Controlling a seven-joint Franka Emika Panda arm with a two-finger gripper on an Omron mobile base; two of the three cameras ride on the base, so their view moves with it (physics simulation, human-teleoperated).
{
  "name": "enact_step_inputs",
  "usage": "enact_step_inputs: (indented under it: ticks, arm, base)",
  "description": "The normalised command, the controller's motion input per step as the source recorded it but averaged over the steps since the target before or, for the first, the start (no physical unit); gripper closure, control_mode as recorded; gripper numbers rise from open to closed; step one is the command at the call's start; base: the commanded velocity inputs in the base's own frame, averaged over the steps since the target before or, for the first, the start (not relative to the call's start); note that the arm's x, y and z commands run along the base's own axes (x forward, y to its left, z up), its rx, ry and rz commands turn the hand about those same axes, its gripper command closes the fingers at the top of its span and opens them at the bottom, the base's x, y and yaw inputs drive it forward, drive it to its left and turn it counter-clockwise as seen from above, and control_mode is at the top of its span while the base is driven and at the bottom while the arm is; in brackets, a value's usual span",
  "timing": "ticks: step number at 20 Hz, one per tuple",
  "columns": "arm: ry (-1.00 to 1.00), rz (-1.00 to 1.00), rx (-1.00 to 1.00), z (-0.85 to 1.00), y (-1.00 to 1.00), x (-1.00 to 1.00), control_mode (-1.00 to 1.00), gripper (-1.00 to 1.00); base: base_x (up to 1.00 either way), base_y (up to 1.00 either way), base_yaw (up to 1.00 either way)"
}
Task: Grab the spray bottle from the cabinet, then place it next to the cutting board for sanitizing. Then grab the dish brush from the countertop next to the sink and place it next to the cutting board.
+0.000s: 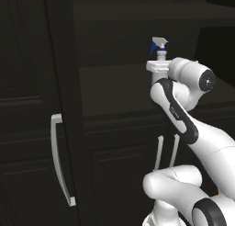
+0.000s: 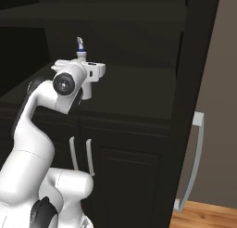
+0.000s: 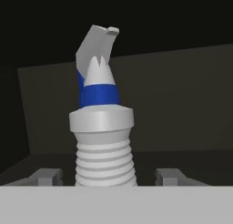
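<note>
We find the spray bottle (image 3: 103, 141) standing upright on the shelf of the open niche in the cabinet (image 1: 41, 82), with the gripper (image 1: 158, 66) brought level against its body. In the left base view the spray head rises at 12 o'clock from the hand. In the hand view the ribbed neck stands between the two finger tips (image 3: 45, 177), one at 9 o'clock of it and one at 3 o'clock, each with a gap to the neck. We judge the jaws spread around the bottle and not yet closed on it. Contact lower down on the body is hidden.

Handling: we judge the bottle light and rigid, a smooth cylinder likely to slip or twist under a weak pinch. The spray head and blue trigger (image 3: 98, 94) are poor places to grip. The body below the ribbed neck is the sound hold, taken squarely across its width. Being tall and narrow, it may tip if one finger nudges it first.

Surface and room: the niche shelf (image 2: 134, 90) is flat, dark and bare around the bottle, with a low ceiling overhead. Silver bar handles (image 1: 59, 161) sit on the doors below and beside it. Wooden flooring (image 2: 203, 218) shows at 5 o'clock in the right base view.
</note>
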Motion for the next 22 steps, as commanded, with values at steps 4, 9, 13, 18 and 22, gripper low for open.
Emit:
enact_step_inputs:
  ticks: [4, 9, 13, 18, 22]
  arm:
    - [0.00, 0.00, 0.00, -0.02, 0.00, 0.00, -1.00, 1.00]
    - [0.00, 0.00, 0.00, -0.01, 0.00, -0.01, -1.00, 1.00]
    - [0.00, 0.02, 0.03, 0.00, -0.06, -0.02, -1.00, 1.00]
    - [0.25, 0.00, 0.10, 0.12, 0.00, 0.00, -1.00, 1.00]
    - [0.17, -0.02, 0.21, 0.02, 0.00, -0.17, -1.00, 1.00]
  base:
    - [0.00, 0.00, 0.00]
    - [0.00, 0.00, 0.00]
    - [0.00, 0.00, 0.00]
    - [0.00, 0.00, 0.00]
    - [0.00, 0.00, 0.00]
